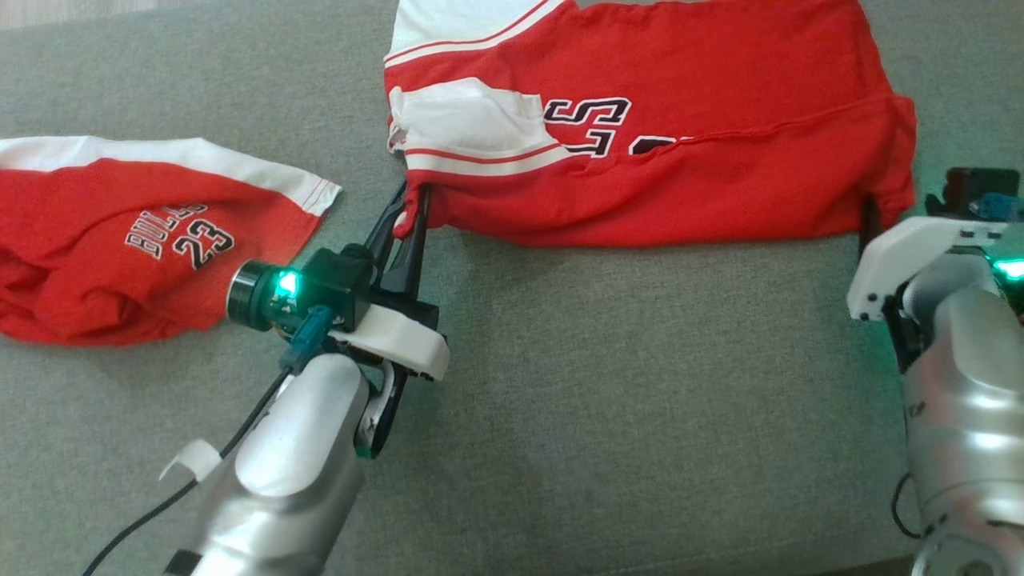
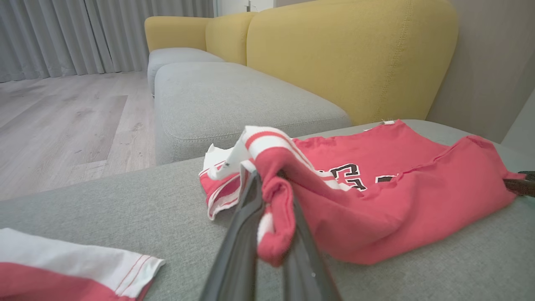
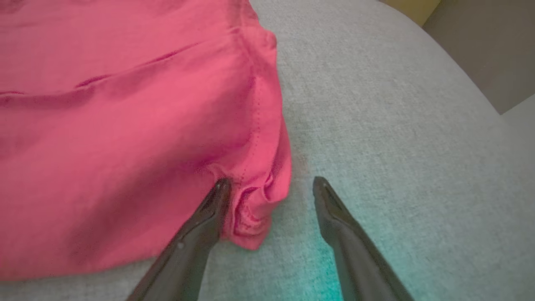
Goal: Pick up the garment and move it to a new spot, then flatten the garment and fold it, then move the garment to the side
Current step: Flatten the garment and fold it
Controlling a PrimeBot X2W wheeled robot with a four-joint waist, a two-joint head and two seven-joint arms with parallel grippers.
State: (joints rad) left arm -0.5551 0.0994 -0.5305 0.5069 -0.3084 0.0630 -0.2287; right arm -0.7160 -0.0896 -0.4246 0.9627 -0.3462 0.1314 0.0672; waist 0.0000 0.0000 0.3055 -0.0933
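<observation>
Red jersey (image 1: pixel 688 160) lies half-folded on the grey sofa cushion (image 1: pixel 560 416). My left end effector (image 1: pixel 410 210) is pinched on its near-left corner, right end effector (image 3: pixel 271 181) spread wide around the near-right one. Light, floppy fabric, so I reckon hemmed corners are the spots to grab.

A home living room: a yellow-backed grey sofa (image 2: pixel 347 62), long curtains (image 2: pixel 50 37), a wooden floor (image 2: pixel 62 121).

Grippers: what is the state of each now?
Left gripper: shut on a corner of the red jersey.
Right gripper: open, around the jersey's other corner.
</observation>
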